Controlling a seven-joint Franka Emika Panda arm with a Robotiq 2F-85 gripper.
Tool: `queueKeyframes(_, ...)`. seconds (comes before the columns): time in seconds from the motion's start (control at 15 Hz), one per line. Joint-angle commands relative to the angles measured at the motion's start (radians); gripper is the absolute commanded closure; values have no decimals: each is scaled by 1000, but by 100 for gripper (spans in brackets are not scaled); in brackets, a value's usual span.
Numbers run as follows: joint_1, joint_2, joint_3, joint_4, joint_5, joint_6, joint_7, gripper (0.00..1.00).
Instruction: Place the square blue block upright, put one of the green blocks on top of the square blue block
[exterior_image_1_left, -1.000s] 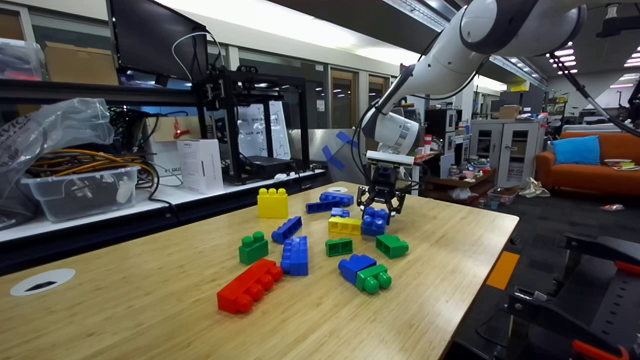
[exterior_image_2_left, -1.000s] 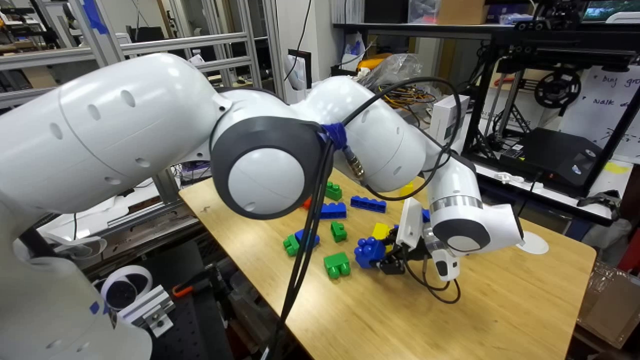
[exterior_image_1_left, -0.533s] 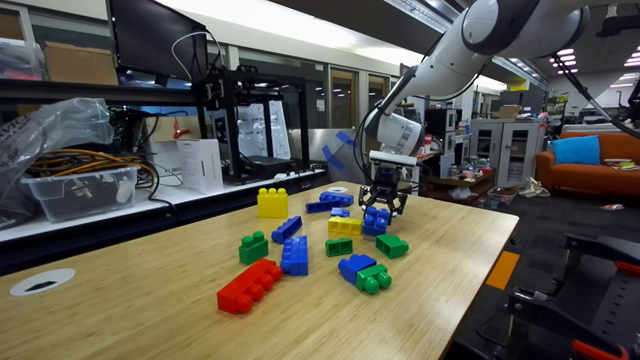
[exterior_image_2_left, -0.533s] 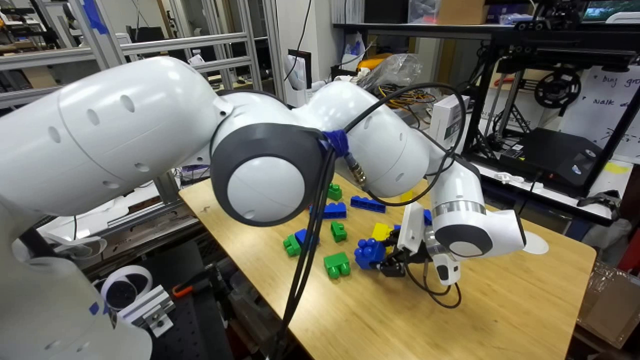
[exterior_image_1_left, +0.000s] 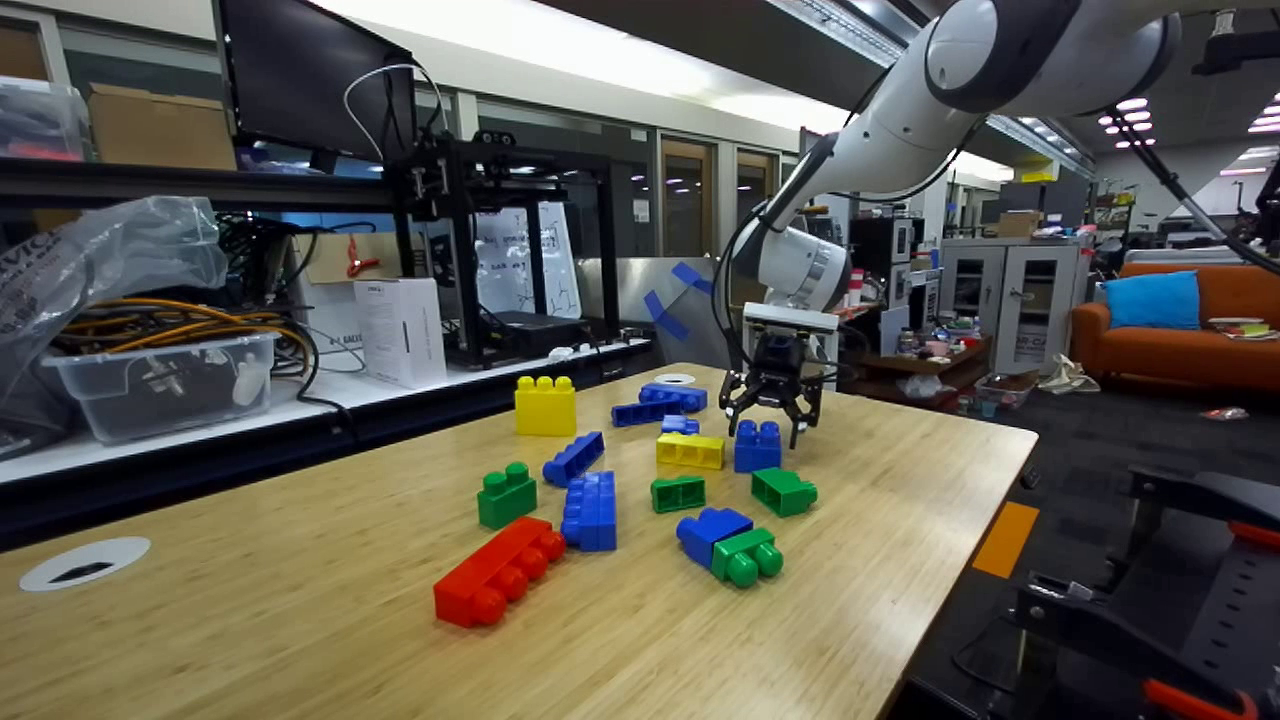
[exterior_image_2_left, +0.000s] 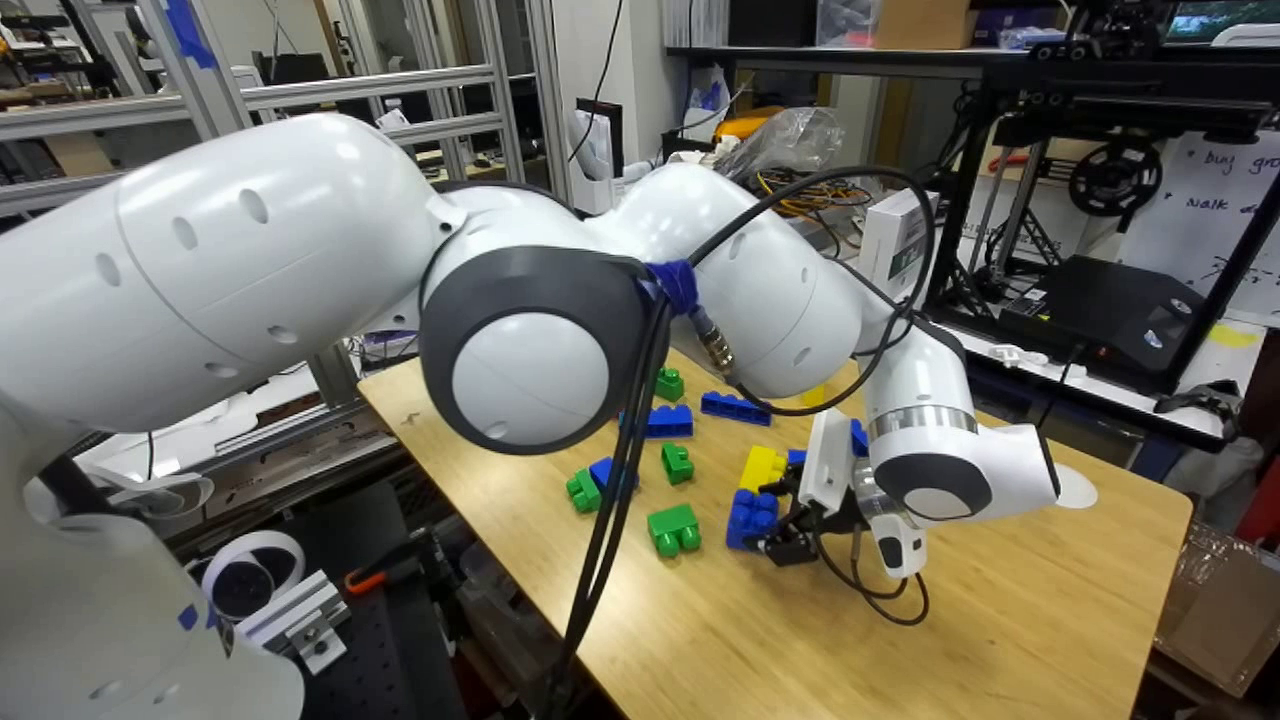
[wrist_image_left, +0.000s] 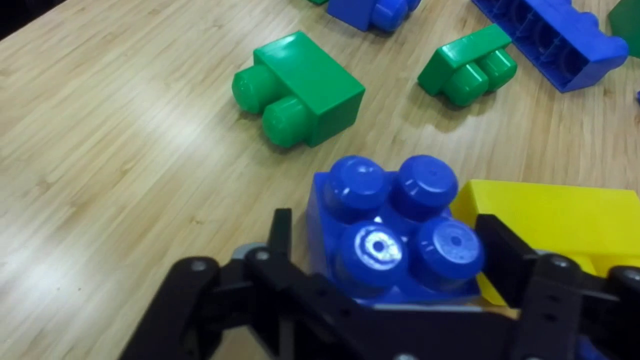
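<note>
Between parted jaws of tool (wrist_image_left: 386, 231): square blue block (exterior_image_1_left: 757, 452).

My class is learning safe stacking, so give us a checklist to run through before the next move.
Square blue block upright, studs up: ok.
Its top bare: ok.
Gripper open: ok.
Gripper clear of that block: cannot tell; in the wrist view a gap shows on one side only.
Gripper clear of the yellow block: cannot tell; they overlap in the wrist view.
Small green block studs up: not ok; it lies on its side.
</note>
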Motion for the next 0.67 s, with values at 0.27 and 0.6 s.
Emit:
queueKeyframes(0.27, 21, -39, -23, -25, -43, 38, -16, 0)
queueKeyframes(0.6, 57, -209, -51, -115, -129, 132, -75, 0)
